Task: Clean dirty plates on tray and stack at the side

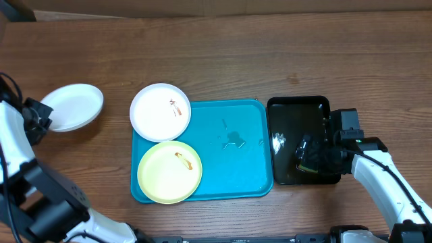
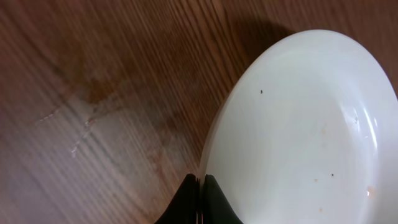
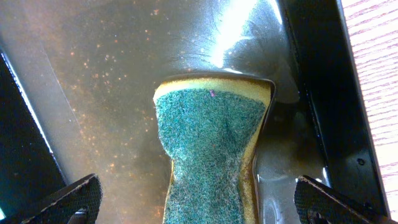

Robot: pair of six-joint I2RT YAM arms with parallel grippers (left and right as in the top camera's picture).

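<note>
- We see the right gripper (image 3: 202,204) spread wide over the black tray (image 3: 93,74). Its fingers (image 3: 68,199) stand either side of the sponge (image 3: 208,143), clear of it.
- The left gripper (image 2: 200,186) is clamped on the rim of a white plate (image 2: 298,124), well left of the tray (image 1: 236,169).
- That plate is held up off the table (image 2: 93,93).
- The yellow-green plate (image 1: 169,172), smeared, lies on the tray's near left.
- Just beyond it, a second white plate (image 1: 160,111), also smeared, overhangs the tray's far-left corner.
</note>
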